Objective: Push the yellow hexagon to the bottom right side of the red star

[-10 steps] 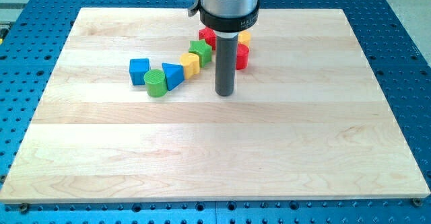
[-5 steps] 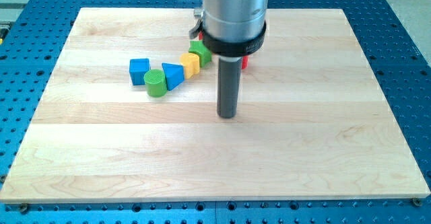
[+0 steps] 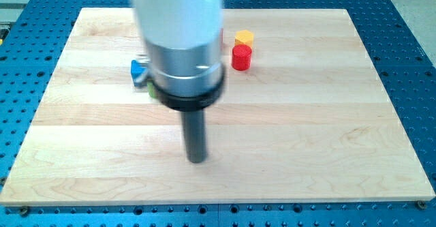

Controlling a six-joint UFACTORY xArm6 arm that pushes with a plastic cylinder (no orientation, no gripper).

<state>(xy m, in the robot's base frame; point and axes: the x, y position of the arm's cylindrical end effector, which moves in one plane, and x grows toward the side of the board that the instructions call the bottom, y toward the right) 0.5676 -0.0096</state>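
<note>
Oddly, the rod's tip (image 3: 196, 160) rests on bare wood near the board's six o'clock edge, well apart from every block, presumably lining up a fresh approach. No claw exists; the tip touches nothing. At one o'clock sits the yellow hexagon (image 3: 244, 37), touching the red cylinder (image 3: 241, 57). A blue block (image 3: 137, 68) peeks from behind the arm.

My tip (image 3: 197, 160) well below yellow hexagon (image 3: 244, 37).
</note>
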